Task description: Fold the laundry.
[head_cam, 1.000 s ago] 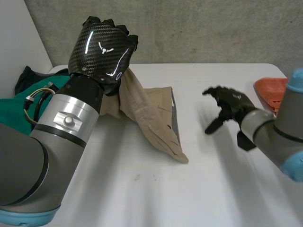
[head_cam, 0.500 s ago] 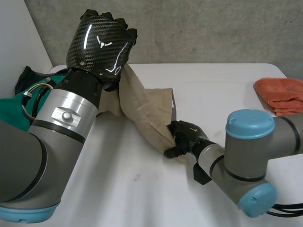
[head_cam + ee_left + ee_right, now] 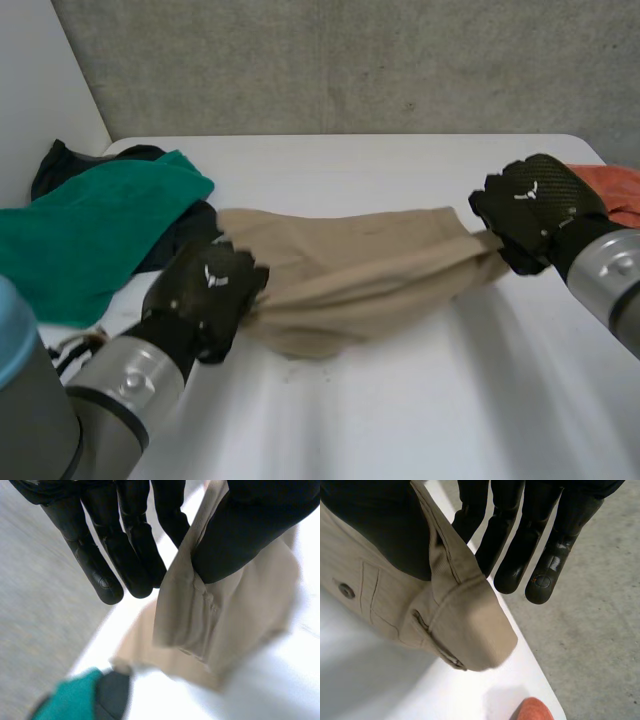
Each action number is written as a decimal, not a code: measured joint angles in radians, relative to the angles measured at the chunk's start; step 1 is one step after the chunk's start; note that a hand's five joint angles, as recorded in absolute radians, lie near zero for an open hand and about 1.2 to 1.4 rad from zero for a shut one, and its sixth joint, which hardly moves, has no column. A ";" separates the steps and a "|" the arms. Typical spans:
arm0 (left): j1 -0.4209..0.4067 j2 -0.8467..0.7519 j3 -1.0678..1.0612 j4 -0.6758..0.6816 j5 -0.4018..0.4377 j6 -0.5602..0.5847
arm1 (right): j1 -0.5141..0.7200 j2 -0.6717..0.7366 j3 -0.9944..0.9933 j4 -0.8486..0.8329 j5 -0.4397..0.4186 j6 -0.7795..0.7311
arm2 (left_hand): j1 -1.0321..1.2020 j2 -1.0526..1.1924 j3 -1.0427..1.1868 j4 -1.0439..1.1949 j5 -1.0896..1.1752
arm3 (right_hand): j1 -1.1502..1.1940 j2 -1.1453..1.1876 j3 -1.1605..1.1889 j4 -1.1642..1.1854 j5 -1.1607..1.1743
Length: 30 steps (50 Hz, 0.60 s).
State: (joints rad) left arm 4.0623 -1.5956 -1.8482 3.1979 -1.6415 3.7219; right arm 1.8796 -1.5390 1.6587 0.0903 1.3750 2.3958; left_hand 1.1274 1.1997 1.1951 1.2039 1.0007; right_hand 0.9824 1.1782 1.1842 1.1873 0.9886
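Note:
A tan garment [image 3: 350, 270] with a button and a pocket is stretched out low over the white table [image 3: 420, 400] between my two hands. My left hand [image 3: 205, 295] holds its left end near the table's front left. In the left wrist view the thumb pins the tan cloth [image 3: 225, 620] against the fingers [image 3: 100, 555]. My right hand [image 3: 530, 205] holds the other end at the right. In the right wrist view a waistband-like edge of the tan garment [image 3: 465, 630] is pinched between the thumb and the fingers [image 3: 540, 545].
A green towel [image 3: 90, 235] lies over a dark cloth [image 3: 60, 160] at the table's left, just behind my left hand. An orange cloth [image 3: 612, 190] lies at the right edge, beside my right hand. The grey floor shows beyond the table's rim.
My right hand reached across, shut on the garment's hanging end and pulled it to the right. My left hand came down from high up to the table's front left, so the garment now spans between them.

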 measured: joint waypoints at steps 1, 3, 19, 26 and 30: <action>0.001 -0.009 -0.006 -0.031 -0.003 -0.012 | -0.001 -0.022 -0.004 0.057 -0.005 -0.023 | 0.000 0.000 0.000 0.000 0.000 | 0.000 0.000 0.000 0.000 0.000; 0.002 -0.027 -0.010 -0.064 -0.003 -0.030 | 0.001 -0.036 -0.005 0.106 -0.008 -0.036 | 0.000 0.000 0.000 0.000 0.000 | 0.000 0.000 0.000 0.000 0.000; 0.011 -0.345 0.197 -0.049 -0.002 -0.100 | 0.021 0.276 -0.117 0.189 0.019 -0.121 | 0.000 0.000 0.000 0.000 0.019 | 0.000 0.000 0.005 0.000 0.005; 0.063 -0.441 0.494 0.068 -0.007 -0.029 | 0.022 0.395 -0.367 0.000 0.037 -0.099 | 0.001 0.000 0.000 0.001 0.019 | 0.000 0.000 0.005 0.000 0.006; 0.106 -0.467 0.673 0.204 -0.005 0.063 | 0.023 0.422 -0.478 -0.175 0.043 -0.079 | 0.001 0.000 0.000 0.002 0.019 | 0.000 0.004 0.005 0.000 0.006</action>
State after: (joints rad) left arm 4.1686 -2.0622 -1.1756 3.4020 -1.6466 3.7849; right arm 1.9025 -1.1173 1.1806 -0.0848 1.4179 2.3172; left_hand 1.1288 1.1998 1.1951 1.2063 1.0193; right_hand 0.9824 1.1821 1.1890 1.1876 0.9945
